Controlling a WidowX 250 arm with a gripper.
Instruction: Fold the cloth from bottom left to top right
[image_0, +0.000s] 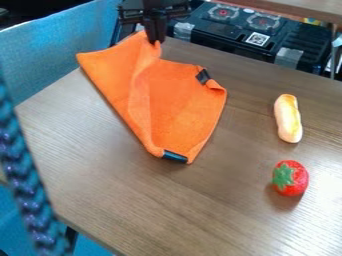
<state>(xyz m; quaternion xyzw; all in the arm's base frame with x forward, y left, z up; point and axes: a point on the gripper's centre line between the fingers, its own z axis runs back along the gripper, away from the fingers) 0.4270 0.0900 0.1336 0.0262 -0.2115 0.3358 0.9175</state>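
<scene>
Pinching the cloth (177, 105) by its top edge, the gripper (155, 41) hangs over the counter (200, 210), strawberry (291, 179) well apart.

At 12 o'clock you lose the arm above your gripper (155, 41) to the top edge. Cloth (179, 107): you cannot see its underside. Braided cord (25, 187), 8 o'clock: blurred for you, cut by the left edge. Table (200, 215): cut off at 3 and 6 o'clock. Square code (257, 39), 1 o'clock: too small for you to resolve.
</scene>
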